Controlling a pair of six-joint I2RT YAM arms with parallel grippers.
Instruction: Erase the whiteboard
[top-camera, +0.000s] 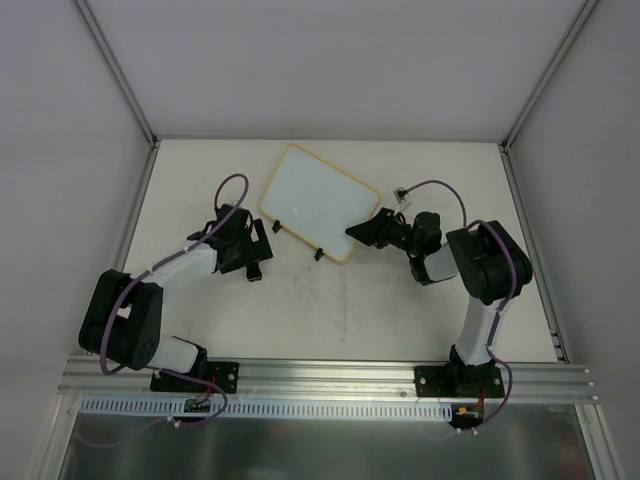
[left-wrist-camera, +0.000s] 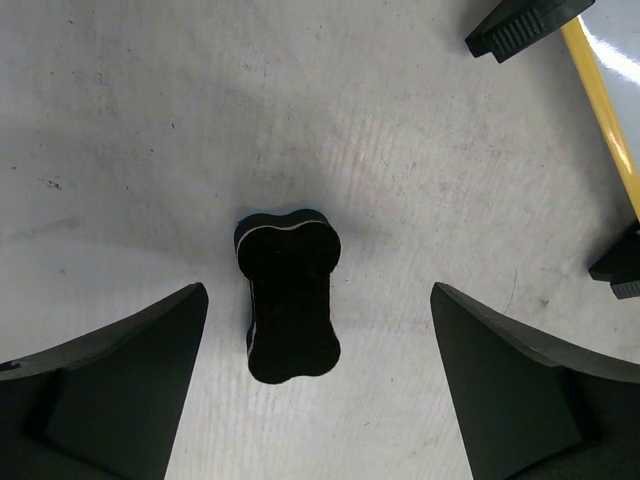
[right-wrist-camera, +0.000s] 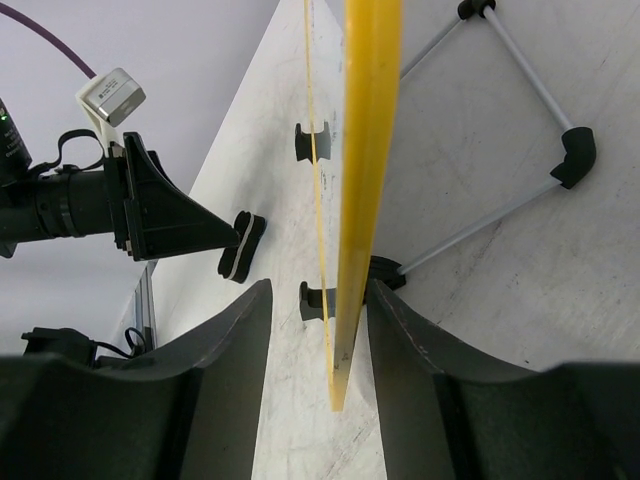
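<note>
Left wrist: L gripper (left-wrist-camera: 318, 292) jaws spread wide, black eraser (left-wrist-camera: 290, 300) on table (left-wrist-camera: 150, 120) btwn fingers, untouched. Right wrist: R gripper (right-wrist-camera: 320, 290) jaws part-open astride whiteboard (right-wrist-camera: 365, 150) edge, not pinching. Whiteboard at far-centre of table.

Eraser (left-wrist-camera: 290, 295) on table (left-wrist-camera: 150, 120) inside left claw (left-wrist-camera: 318, 290); whiteboard (top-camera: 318, 203) to right, edge inside right claw (right-wrist-camera: 318, 290).
</note>
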